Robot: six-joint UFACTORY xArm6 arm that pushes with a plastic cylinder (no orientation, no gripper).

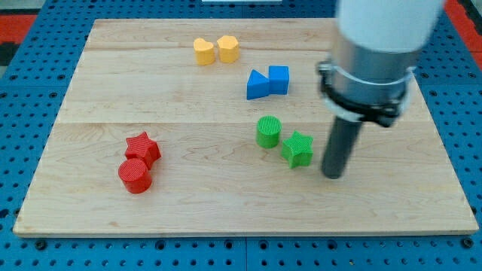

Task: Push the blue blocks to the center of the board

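Note:
A blue triangle (257, 85) and a blue cube (279, 80) sit touching each other, above the middle of the wooden board (188, 196) and a little to the right. My tip (332, 175) rests on the board at the lower right, just right of the green star (298, 149). It is well below and to the right of the blue blocks, and apart from them.
A green cylinder (269, 132) sits beside the green star. A yellow pentagon (203, 51) and a yellow heart (228, 49) lie near the view's top. A red star (142, 148) and a red cylinder (135, 175) lie at lower left.

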